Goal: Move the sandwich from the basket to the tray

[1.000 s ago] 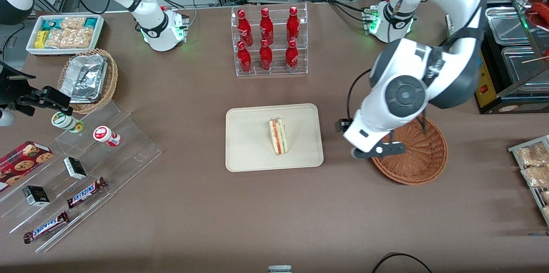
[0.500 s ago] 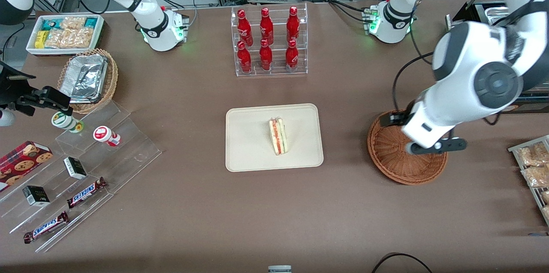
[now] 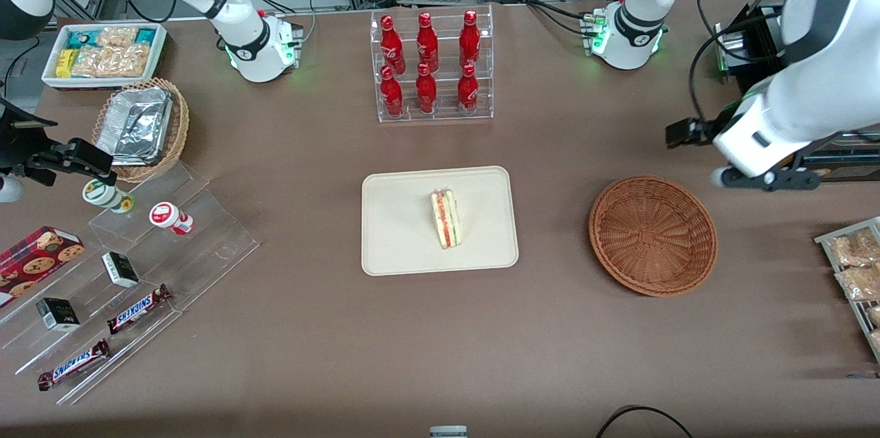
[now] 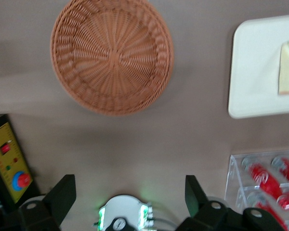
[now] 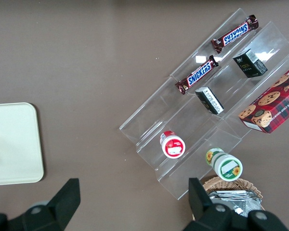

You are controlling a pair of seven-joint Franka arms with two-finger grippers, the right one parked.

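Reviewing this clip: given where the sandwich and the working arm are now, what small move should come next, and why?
Probably none beyond parking the arm. The sandwich lies on the tray, and the basket is empty, so the task looks done. The gripper hangs open and empty above the table, farther from the front camera than the basket, at the working arm's end.

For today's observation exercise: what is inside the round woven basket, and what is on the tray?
The basket holds nothing; its whole woven bottom shows. The sandwich lies on the tray. The open gripper hangs above the table, away from the basket.
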